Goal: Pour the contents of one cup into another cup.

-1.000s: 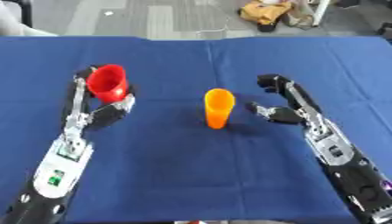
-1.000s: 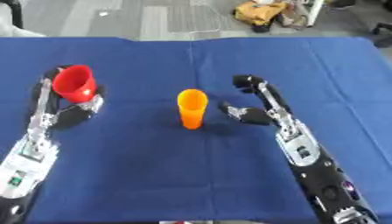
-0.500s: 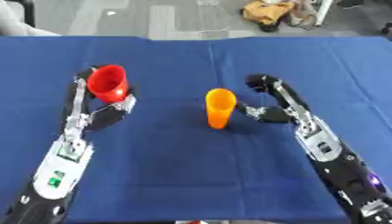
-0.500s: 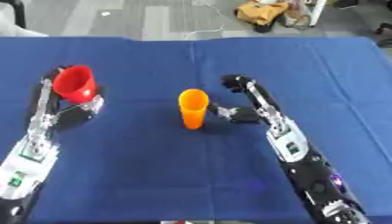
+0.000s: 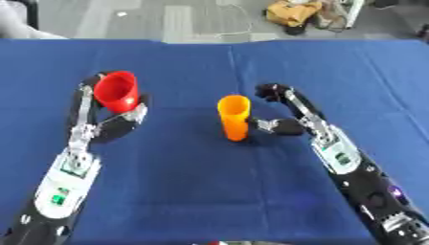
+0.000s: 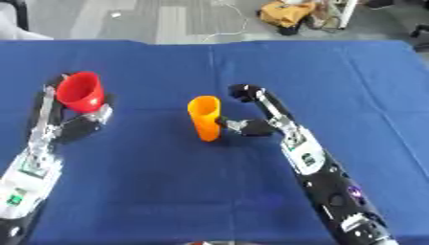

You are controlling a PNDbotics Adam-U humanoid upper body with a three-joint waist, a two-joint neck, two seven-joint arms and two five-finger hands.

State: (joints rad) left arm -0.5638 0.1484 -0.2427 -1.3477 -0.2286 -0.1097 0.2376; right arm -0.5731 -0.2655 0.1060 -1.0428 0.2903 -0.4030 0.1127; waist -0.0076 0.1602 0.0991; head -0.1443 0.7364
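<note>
Right hand (image 5: 281,115) has closed in since 1.0 s ago: thumb tip now just beside orange cup (image 5: 234,117), fingers half-curled, grasping nothing. Cup upright on blue table (image 5: 193,191). Left hand (image 5: 113,122) unchanged, fingers wrapped round raised red cup (image 5: 115,91)

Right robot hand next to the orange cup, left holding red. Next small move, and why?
Probably close the right robot hand around the orange cup: the cup stands upright on the blue table, the thumb sits beside its lower half, fingers open. The left robot hand already holds the red cup.
</note>
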